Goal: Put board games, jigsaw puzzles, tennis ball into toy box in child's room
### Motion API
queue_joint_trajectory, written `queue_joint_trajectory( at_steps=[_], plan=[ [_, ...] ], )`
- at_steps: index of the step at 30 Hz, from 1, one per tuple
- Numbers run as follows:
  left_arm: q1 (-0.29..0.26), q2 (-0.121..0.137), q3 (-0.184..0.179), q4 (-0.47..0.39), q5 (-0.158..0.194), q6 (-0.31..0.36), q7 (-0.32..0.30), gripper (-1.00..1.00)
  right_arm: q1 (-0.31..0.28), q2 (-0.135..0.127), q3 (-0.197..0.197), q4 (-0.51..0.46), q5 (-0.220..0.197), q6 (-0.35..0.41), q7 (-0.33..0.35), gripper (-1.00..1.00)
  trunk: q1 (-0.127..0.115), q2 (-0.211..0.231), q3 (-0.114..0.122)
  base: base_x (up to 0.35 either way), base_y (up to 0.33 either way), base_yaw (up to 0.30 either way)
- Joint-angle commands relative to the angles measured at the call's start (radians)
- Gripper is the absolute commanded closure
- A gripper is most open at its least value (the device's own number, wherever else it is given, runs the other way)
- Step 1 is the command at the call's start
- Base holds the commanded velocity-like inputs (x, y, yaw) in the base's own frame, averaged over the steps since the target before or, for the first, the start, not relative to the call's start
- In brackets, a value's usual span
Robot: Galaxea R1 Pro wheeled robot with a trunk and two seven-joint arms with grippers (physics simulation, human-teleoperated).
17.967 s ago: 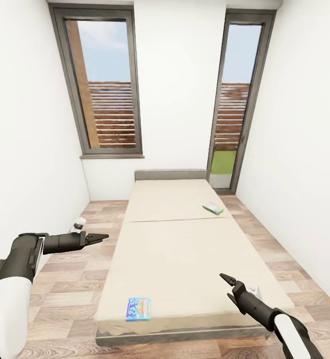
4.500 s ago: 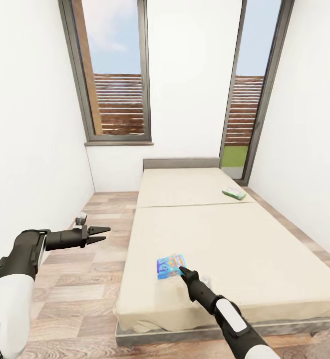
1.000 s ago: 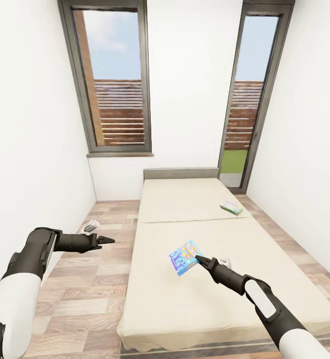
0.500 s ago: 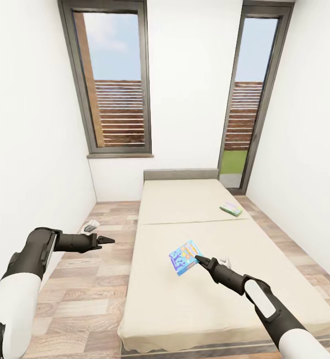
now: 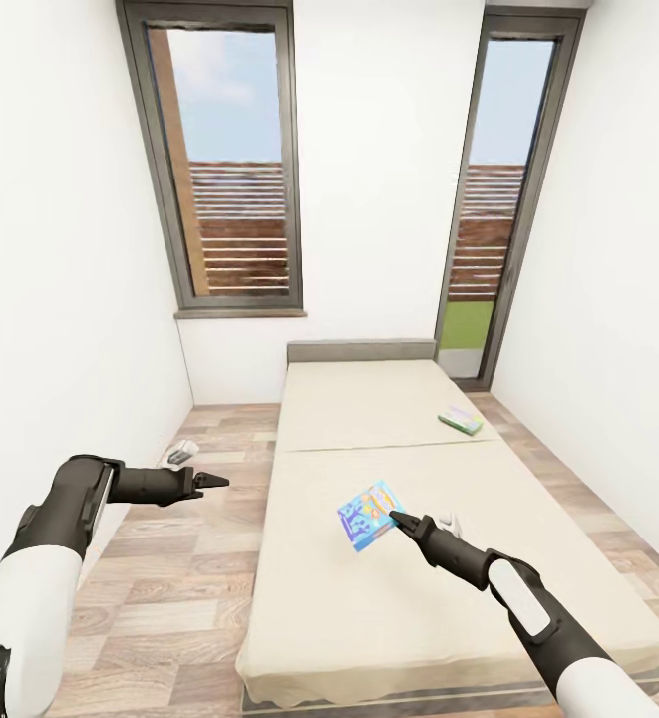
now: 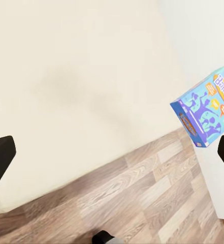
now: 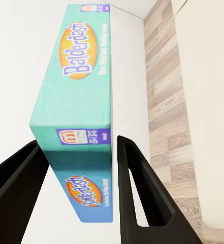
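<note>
board games: two, one blue (image 5: 368,515), one green-white (image 5: 462,420)
beds: one (image 5: 389,399)
windows: two (image 5: 231,160)
arms: two

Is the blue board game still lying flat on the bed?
No: the blue board game is lifted and tilted, pinched by the right end effector above the bed.

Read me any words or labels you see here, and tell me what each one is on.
"Balderdash": on the side of the blue board game held in the right gripper, and again on its other side.
"Balderd...", cut off: on that game's lid in the left wrist view.
Small print on the game: too small to read.
Green board game on the bed: too small to read.
</note>
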State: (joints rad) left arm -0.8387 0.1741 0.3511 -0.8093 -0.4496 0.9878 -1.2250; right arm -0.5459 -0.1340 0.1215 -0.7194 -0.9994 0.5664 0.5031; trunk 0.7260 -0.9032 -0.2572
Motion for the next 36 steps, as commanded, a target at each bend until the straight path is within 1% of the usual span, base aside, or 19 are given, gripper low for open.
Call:
queue_joint_trajectory(
  at_steps=[1,10,16,24,36],
  plan=[
    [-0.001,-0.001,0.003,-0.001,-0.011,0.008,-0.01,-1.0,-0.001,-0.001,0.003,0.0,-0.005,0.003,0.0,1.0,-0.004,0.006,0.002,0.0,0.0,0.0],
    [-0.001,-0.001,0.003,-0.001,-0.011,0.009,-0.01,-1.0,-0.001,-0.002,0.003,0.0,-0.005,0.002,0.0,1.0,-0.038,0.069,0.03,0.0,0.0,0.0],
    [-0.001,-0.001,0.003,-0.001,-0.012,0.009,-0.011,-1.0,-0.001,0.005,0.004,0.0,-0.005,0.001,0.0,1.0,-0.061,0.111,0.049,0.0,0.0,0.0],
    [-0.001,-0.005,0.003,-0.001,-0.012,0.009,-0.01,-1.0,-0.001,-0.001,0.003,0.0,-0.005,0.001,0.0,1.0,-0.092,0.167,0.074,0.0,0.0,0.0],
    [-0.001,-0.005,0.003,-0.001,-0.012,0.008,-0.011,-1.0,-0.001,0.007,0.004,0.0,-0.005,0.0,0.0,1.0,-0.138,0.251,0.111,0.0,0.0,0.0]
  ],
)
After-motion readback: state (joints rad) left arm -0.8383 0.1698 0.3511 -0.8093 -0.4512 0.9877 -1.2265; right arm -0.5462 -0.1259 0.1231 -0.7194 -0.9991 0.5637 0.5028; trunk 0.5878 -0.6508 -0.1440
